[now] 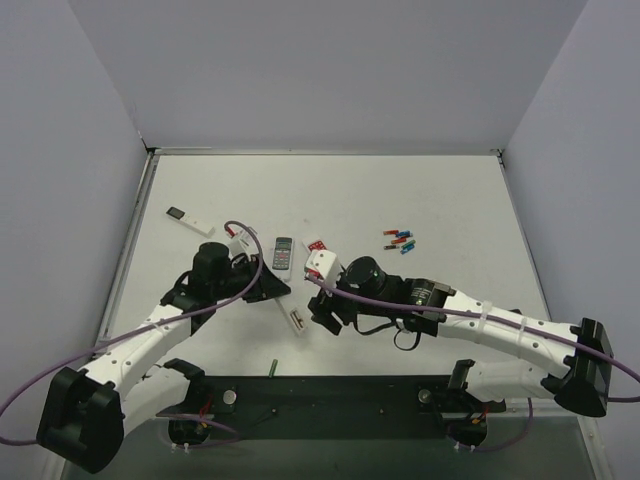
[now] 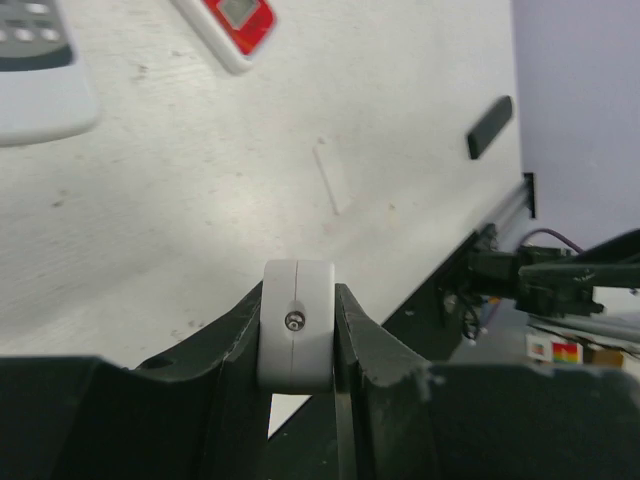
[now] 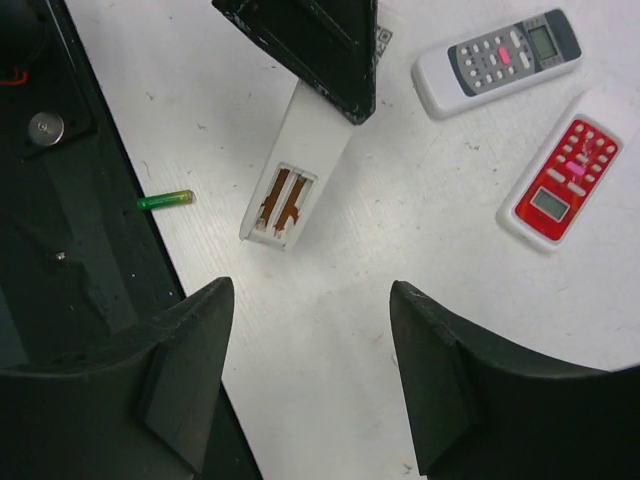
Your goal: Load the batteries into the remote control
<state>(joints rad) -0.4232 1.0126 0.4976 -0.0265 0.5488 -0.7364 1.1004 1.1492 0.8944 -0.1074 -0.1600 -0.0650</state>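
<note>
**Open remote control, held left, awaiting cells from the right**

- White stick (image 1: 190, 218): black-ended, on the table (image 1: 430, 190), well left of the remote control and beyond it. Not a task item.
- Left gripper (image 2: 298, 320): pressed onto one end of the remote control (image 3: 300, 150), pinching its white body edge-on.
- Green battery (image 3: 165, 200): single, loose, just left of the remote control and nearer the arm bases.
- Remote control: long axis runs from the left gripper's hold toward the right gripper. The free end is the battery bay (image 3: 280, 205), cover off and facing up, with two slots and bare copper contacts. Contents: none.
- Grey-faced remote (image 3: 497, 62) and red remote (image 3: 560, 180): lying flat beyond the remote control. Neither is a task item.
- Right gripper (image 3: 310, 340): spread wide, holding nothing, hovering just off the remote control's open end. It is the nearer arm for fetching cells.
- Batteries (image 1: 401, 240): small red, blue and green cluster, well right of the remote control and farther back.
</note>
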